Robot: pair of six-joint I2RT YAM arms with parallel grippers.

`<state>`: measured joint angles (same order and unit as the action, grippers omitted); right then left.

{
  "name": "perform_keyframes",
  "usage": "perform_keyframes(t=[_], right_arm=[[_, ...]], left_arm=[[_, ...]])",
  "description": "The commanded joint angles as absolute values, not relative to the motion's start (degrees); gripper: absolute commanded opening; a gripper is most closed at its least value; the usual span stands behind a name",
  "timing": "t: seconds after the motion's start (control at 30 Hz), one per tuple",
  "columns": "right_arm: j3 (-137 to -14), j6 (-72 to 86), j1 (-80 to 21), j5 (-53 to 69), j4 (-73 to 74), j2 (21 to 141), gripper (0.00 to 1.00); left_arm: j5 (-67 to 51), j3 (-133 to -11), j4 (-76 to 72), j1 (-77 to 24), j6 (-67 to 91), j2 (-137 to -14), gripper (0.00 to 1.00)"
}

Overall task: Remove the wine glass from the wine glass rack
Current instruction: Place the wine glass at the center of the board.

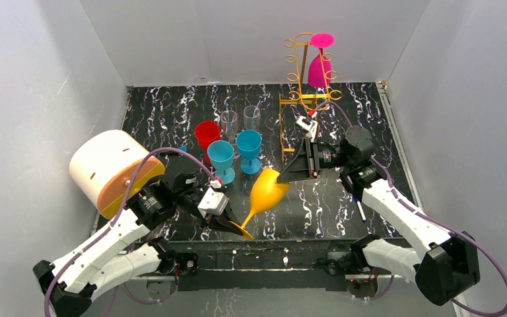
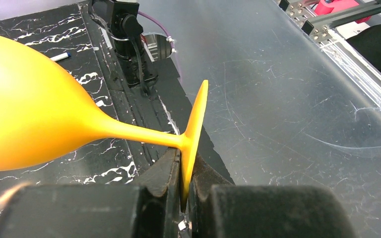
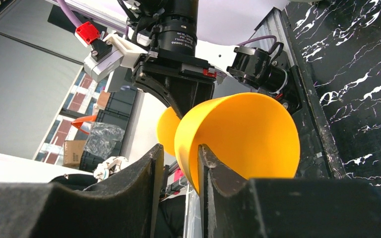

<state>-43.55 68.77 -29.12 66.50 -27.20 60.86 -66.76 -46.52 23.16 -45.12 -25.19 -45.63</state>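
A yellow wine glass (image 1: pixel 267 188) hangs tilted in the air between my two grippers. My left gripper (image 1: pixel 231 224) is shut on the rim of its foot (image 2: pixel 194 124). My right gripper (image 1: pixel 285 174) is at the bowl's mouth (image 3: pixel 248 139). One finger (image 3: pixel 213 171) is inside the bowl against the wall, the other (image 3: pixel 149 168) is outside with a gap to the rim, so it is open. The gold wine glass rack (image 1: pixel 297 86) stands at the back right. A pink wine glass (image 1: pixel 319 69) hangs upside down from it.
A red cup (image 1: pixel 206 134), two blue goblets (image 1: pixel 222 158) (image 1: pixel 249 146) and two clear glasses (image 1: pixel 229 121) (image 1: pixel 252 117) stand mid-table. A white and peach cylinder (image 1: pixel 109 168) sits at the left. A pen (image 1: pixel 360 210) lies near the right arm.
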Motion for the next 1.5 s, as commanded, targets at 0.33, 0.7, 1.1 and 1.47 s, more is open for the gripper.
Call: perform_keyframes(t=[0.33, 0.7, 1.1, 1.47], right_arm=[[-49.19, 67.77, -30.36, 68.46, -24.81, 60.37, 0.30], [-49.67, 67.70, -31.78, 68.48, -24.82, 60.58, 0.24], [-50.11, 66.87, -33.27, 68.48, -23.93, 61.14, 0.30], [-50.47, 64.24, -33.93, 67.92, -22.96, 59.67, 0.01]], left_arm=[[-66.30, -47.46, 25.46, -45.00, -26.08, -45.06, 0.00], [-67.49, -47.90, 25.84, -45.01, -27.16, -45.26, 0.00], [-66.32, -48.16, 26.11, -44.98, -27.33, -45.18, 0.00], [-64.20, -49.24, 26.38, -45.00, -27.51, -44.81, 0.03]])
